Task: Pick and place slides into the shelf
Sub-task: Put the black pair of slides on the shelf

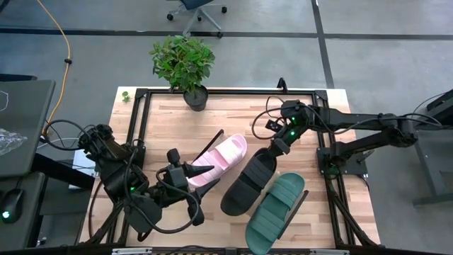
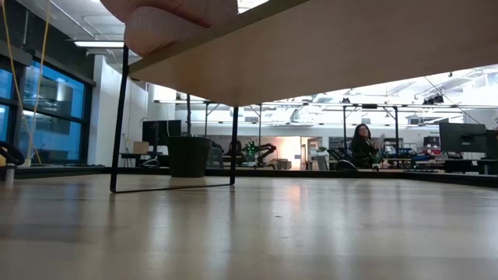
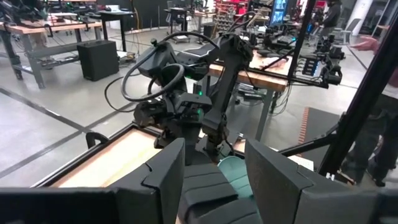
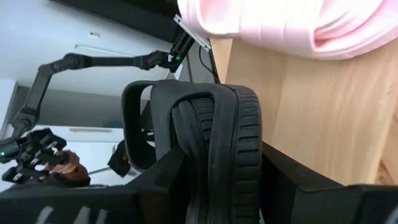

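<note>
The shelf's light-wood plank (image 4: 311,118) runs slantwise over the table, and one thin black end frame (image 2: 120,117) stands on the tabletop. The pink slide (image 1: 221,159) lies sole down on the plank. The black slide (image 1: 248,180) is beside it, with my right gripper (image 1: 278,146) shut on its far end. The teal slide (image 1: 276,209) lies flat at the near right; whether on the plank or the table, I cannot tell. My left gripper (image 1: 190,171) stands open at the pink slide's near end, with nothing between its fingers (image 3: 168,174). My right gripper pinches the black slide's far end (image 4: 239,186), the end away from the strap (image 4: 155,118). One finger lies on the footbed side and one under the sole. The fingers come slanting down from the table's far right, along the slide. Whether the slide's near end rests on the plank, I cannot tell.
A potted plant (image 1: 182,64) stands at the table's far edge, left of the middle. Black frame rails (image 1: 141,120) border the tabletop. The near left of the table under the plank is bare wood (image 2: 249,225). A person (image 2: 363,144) sits far off in the room.
</note>
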